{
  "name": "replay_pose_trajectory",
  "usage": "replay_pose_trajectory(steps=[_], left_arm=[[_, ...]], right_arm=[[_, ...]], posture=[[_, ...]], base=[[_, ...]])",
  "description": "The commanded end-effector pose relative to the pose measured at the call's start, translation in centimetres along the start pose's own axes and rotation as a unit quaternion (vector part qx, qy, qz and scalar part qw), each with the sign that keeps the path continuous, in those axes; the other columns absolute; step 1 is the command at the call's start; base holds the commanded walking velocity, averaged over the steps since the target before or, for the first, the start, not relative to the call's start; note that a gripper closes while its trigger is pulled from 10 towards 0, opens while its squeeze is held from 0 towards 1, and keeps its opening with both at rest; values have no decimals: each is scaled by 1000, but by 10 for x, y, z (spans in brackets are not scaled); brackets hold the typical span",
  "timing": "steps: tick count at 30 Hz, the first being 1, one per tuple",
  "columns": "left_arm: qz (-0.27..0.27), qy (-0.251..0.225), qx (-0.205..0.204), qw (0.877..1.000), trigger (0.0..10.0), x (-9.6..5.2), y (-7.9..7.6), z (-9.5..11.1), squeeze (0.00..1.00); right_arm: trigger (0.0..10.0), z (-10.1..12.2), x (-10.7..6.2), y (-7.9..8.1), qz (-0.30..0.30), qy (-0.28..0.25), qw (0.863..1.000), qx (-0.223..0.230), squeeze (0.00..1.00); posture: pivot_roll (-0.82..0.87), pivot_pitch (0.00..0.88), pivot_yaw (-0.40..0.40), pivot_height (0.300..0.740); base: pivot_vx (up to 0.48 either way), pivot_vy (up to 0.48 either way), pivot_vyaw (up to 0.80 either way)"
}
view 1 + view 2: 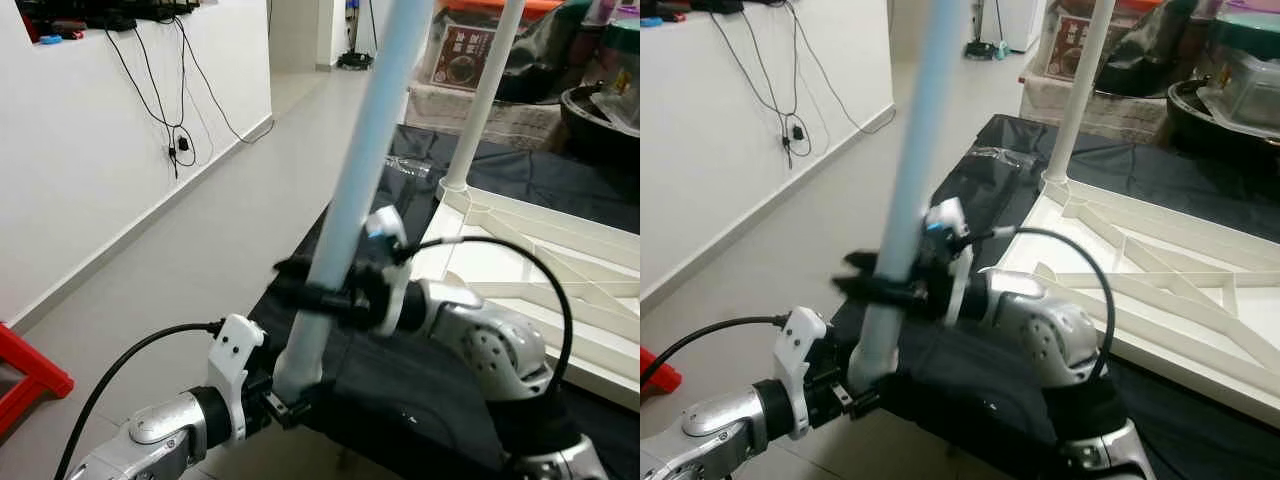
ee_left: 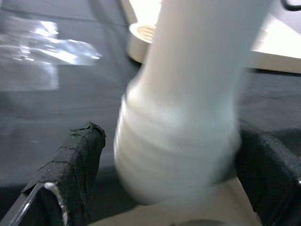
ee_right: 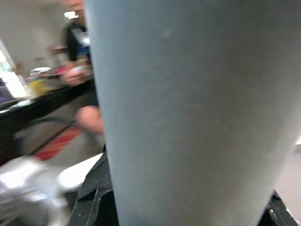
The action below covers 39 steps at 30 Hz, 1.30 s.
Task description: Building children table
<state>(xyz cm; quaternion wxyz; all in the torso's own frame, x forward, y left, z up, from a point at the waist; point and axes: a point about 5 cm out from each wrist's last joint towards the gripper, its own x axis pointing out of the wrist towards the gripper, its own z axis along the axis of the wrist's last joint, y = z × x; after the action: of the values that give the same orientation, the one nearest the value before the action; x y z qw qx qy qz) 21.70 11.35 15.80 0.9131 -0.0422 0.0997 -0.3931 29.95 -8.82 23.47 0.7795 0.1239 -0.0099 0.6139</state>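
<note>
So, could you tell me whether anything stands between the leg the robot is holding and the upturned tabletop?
Nothing visible does. Only the right gripper holds the pale leg over the black sheet; the white tabletop lies just right, one leg already fitted.

White wall (image 1: 90,150) at 10 o'clock with dangling cables (image 1: 175,95), pale floor (image 1: 200,250), black sheet (image 1: 520,170) at 2 o'clock.

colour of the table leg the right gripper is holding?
Pale blue-white table leg; left eye view shows it best.
</note>
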Motion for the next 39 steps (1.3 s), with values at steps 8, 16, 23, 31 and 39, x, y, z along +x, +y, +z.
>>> replay_pose_trajectory(steps=[8,16,23,31,39], left_arm=[[143,-62,5,988,10000,1,24,13,0],[200,-91,15,975,10000,-1,36,21,0],[227,-97,18,969,10000,-5,45,22,0],[248,-100,3,964,10000,-4,50,22,0],[252,-98,2,963,10000,-4,47,18,0]], right_arm=[[0,35,-19,-58,-265,-98,956,-76,0],[10000,44,-25,-70,-343,-137,925,-91,0],[10000,43,-21,-71,-340,-146,925,-91,0],[10000,42,-16,-74,-339,-159,923,-93,0],[10000,41,-9,-64,-264,-146,950,-85,0]], posture=[[146,86,-42,740],[147,93,-44,740],[146,97,-45,740],[149,96,-50,740],[144,72,-51,740]], base=[[0,0,0],[74,-158,0],[315,-357,0],[83,-86,0],[0,0,0]])
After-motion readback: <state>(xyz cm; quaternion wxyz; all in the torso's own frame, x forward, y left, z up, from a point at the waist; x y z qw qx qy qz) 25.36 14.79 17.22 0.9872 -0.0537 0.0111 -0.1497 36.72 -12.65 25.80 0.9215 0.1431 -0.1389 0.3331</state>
